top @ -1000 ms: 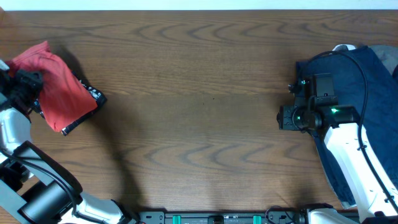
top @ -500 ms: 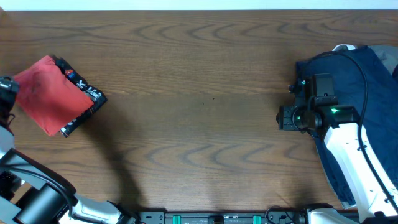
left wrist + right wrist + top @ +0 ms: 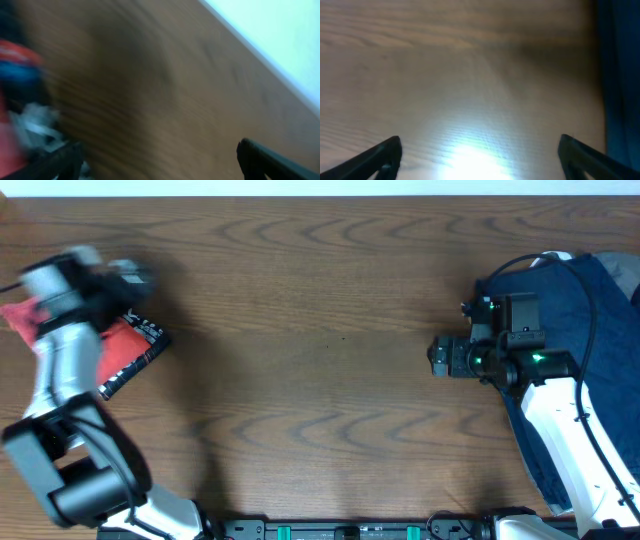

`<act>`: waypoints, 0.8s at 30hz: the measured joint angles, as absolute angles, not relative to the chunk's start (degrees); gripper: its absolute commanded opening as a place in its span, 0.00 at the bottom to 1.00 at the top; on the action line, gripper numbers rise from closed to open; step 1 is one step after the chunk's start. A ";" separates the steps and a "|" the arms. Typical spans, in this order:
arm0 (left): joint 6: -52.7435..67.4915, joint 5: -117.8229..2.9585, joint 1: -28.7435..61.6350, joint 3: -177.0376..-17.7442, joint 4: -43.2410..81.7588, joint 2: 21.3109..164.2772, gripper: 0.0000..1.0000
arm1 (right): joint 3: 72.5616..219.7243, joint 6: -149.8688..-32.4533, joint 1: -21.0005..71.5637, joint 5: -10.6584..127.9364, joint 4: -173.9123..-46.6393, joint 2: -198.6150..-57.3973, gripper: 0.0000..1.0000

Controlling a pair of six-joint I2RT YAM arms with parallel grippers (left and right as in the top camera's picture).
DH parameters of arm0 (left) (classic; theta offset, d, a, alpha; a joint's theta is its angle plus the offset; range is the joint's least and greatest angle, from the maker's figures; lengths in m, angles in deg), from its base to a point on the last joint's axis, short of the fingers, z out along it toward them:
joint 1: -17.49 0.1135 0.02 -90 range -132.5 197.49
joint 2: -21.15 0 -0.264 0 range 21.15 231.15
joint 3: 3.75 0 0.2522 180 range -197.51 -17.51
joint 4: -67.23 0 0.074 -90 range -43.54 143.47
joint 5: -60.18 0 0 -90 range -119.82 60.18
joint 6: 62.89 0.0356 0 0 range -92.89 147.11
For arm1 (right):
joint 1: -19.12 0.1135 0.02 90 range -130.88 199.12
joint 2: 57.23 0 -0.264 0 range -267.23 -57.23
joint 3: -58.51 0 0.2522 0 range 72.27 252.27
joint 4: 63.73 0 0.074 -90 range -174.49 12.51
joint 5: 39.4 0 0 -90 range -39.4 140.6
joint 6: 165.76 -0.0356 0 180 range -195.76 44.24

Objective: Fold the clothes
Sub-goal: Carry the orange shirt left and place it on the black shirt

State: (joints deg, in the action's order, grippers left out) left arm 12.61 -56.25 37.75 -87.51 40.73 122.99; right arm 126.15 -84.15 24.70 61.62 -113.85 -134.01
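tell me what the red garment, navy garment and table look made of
Red garment: soft matte fabric, probably cotton; it folds limply. Navy garment: similar matte cloth, draped in creases. Table: wood or wood-look laminate, grain pattern, slight sheen.

Wood-grain table: folded red T-shirt on black tee far left; navy garment far right.

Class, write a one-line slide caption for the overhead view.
Left arm, motion-blurred, over folded red T-shirt; right arm over navy garment.
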 measured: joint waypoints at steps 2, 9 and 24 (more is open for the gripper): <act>14.31 -53.61 31.54 -87.53 36.65 123.03 0.98 | 126.18 -84.21 24.70 62.96 -111.79 -134.01 0.99; 17.07 -49.65 14.56 -87.62 19.23 123.19 0.98 | 126.20 -84.21 24.70 64.38 -111.53 -134.01 0.99; 17.44 -47.38 8.35 -87.38 -22.37 123.34 0.98 | 126.22 -91.23 24.70 67.81 -143.14 -134.03 0.99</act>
